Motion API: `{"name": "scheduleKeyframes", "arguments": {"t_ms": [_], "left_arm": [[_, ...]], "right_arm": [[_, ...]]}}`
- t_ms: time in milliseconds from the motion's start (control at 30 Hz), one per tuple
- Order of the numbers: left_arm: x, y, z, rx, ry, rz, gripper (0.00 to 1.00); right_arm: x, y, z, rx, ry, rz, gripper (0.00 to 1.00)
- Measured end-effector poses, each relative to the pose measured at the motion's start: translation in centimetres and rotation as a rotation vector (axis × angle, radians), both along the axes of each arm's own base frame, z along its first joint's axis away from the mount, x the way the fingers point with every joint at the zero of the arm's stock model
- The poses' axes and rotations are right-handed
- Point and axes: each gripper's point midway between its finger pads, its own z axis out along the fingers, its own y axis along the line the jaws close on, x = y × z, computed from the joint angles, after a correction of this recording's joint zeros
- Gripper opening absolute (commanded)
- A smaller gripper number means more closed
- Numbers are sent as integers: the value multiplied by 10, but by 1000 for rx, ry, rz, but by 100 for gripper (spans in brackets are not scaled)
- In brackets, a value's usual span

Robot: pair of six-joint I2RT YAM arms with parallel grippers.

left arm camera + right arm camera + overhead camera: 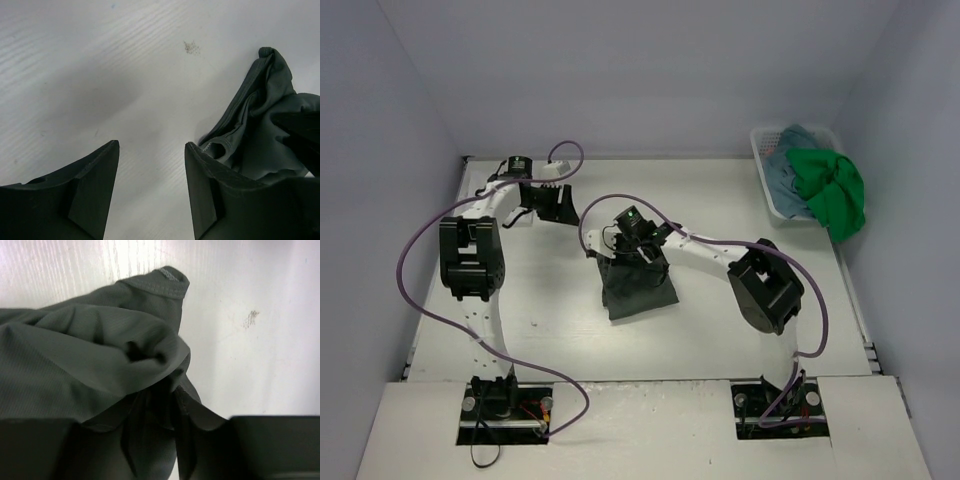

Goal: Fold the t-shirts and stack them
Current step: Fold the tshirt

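A dark grey-green t-shirt (640, 290) lies bunched in a rough square at the middle of the table. My right gripper (638, 250) sits at its far edge. In the right wrist view the shirt (90, 355) is gathered in folds between the fingers of my right gripper (150, 435), and it hides the fingertips. My left gripper (560, 205) hangs over bare table at the back left, open and empty (151, 145), with the shirt's edge (265, 115) to its right. A bright green t-shirt (835, 190) and a teal-blue t-shirt (790, 165) sit in the basket.
A white mesh basket (764, 150) stands at the back right corner, and the green shirt spills over its near side. Walls close the table on the left, the back and the right. A small dark stain (191, 47) marks the tabletop.
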Motion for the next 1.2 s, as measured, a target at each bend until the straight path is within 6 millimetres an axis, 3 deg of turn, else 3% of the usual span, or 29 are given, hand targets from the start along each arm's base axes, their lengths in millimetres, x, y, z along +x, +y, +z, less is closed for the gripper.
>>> {"name": "scheduleKeyframes", "arguments": {"t_ms": [167,533,600,833,933,1033,1100,1200], "left_arm": [[-14,-5,-2,-24,25,-7,50],[-27,-18,27,-74,-41,-43,47],[-32,-23,29,-82,-40,-58,44],[-57,-56,27,-98,-13,-151,6],[-65,-68,30,-94,-18,-192,0],[-73,-79,38,-93,-36,-228,0],[-76,-83,46,-95,-56,-242,0],[-82,-86,59,-101,-84,-253,0]], "right_arm": [[4,8,-6,28,-8,-31,35],[18,12,-2,75,-78,-116,37],[23,12,1,86,-101,-144,38],[41,1,8,106,-183,-263,48],[43,-9,15,113,-193,-297,48],[50,-21,33,141,-215,-341,48],[54,-31,48,165,-229,-370,44],[60,-49,68,201,-243,-419,17]]}}
